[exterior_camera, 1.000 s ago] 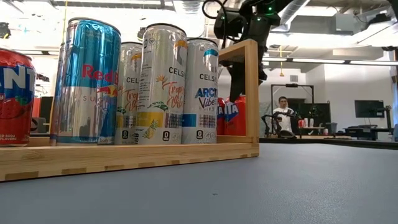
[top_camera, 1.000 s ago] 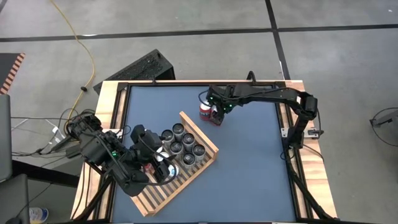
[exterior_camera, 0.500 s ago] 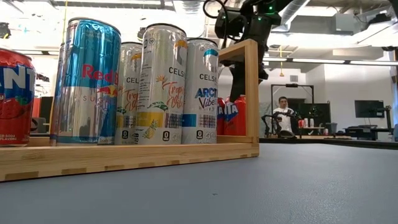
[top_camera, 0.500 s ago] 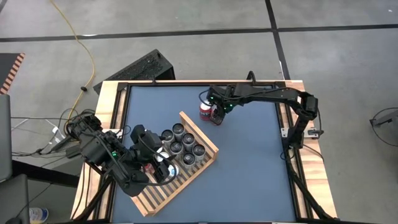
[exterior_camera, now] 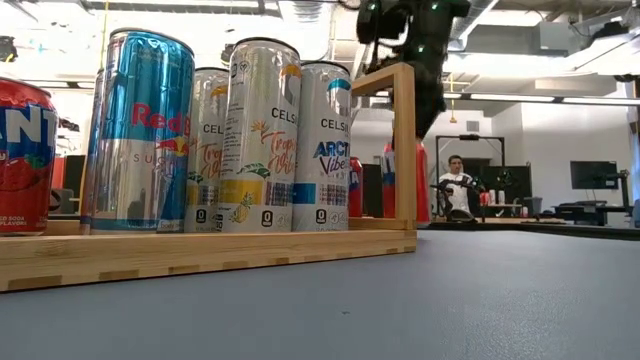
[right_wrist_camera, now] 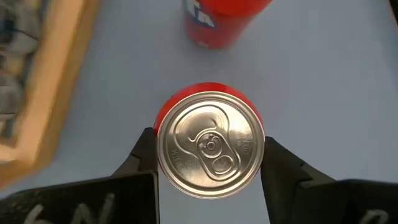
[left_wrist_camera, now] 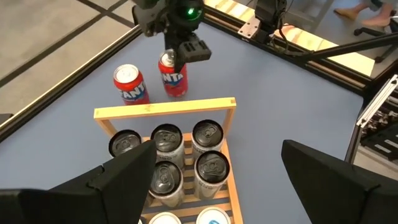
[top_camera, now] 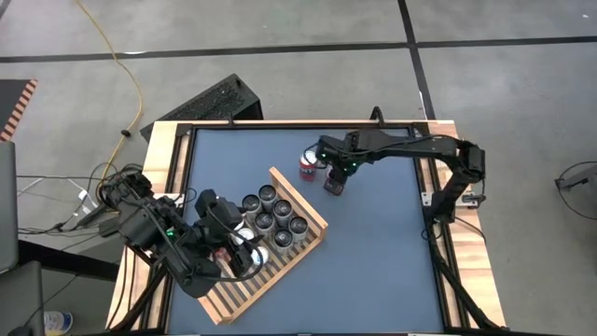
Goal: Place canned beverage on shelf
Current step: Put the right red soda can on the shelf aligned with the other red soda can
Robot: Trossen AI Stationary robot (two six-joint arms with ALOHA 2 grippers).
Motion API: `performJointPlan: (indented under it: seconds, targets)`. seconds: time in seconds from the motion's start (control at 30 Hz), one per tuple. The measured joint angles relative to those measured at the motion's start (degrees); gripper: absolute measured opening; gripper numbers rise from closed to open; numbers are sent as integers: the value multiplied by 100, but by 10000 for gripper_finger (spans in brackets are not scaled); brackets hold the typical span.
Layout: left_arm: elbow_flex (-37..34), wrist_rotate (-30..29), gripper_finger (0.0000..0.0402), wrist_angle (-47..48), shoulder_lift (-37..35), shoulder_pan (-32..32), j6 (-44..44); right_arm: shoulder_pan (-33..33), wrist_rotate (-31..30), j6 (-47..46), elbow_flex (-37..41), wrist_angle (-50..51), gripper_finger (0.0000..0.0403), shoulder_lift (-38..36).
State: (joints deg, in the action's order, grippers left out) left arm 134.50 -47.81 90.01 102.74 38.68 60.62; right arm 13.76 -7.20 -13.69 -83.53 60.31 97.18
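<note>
The left gripper (top_camera: 224, 245) hangs over the shelf (top_camera: 312, 217), near the table's (top_camera: 382, 261) front left corner. Its jaws are wide apart and hold nothing.

The shelf lies slanted on the table. Six slim cans (top_camera: 273, 217) stand on it in two rows of three. At least two white-topped cans (left_wrist_camera: 165, 219) sit in front of them. A red can (exterior_camera: 25, 160) stands there too. The left arm may hide more.

Just past the shelf's far rail stand two red Fanta cans, close together. The loose Fanta can (top_camera: 307, 168) stands alone, untouched. The gripped Fanta can (top_camera: 333, 180) is the one to go on the shelf.

The right gripper (right_wrist_camera: 209, 152) comes down from above, and its fingers (right_wrist_camera: 144, 152) squeeze that can on both sides. The can stands straight up, top facing the wrist.

The key thing is this: the shelf lies just beside the gripped can, toward the table's front left corner. The raised rail stands between them, so I think the can must go up and over. The right arm is the one to do it.
</note>
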Motion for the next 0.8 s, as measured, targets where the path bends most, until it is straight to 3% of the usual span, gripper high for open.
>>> performJointPlan:
  seconds: [0.5, 0.8]
  targets:
    - [0, -19, 334, -11, 0, 0, -37, -1006, -375, 1108, -254, -385, 150, -1856]
    - [0, -41, 334, -322, 0, -2, -7, -2076, -644, 1742, -1206, -1432, 150, -1804]
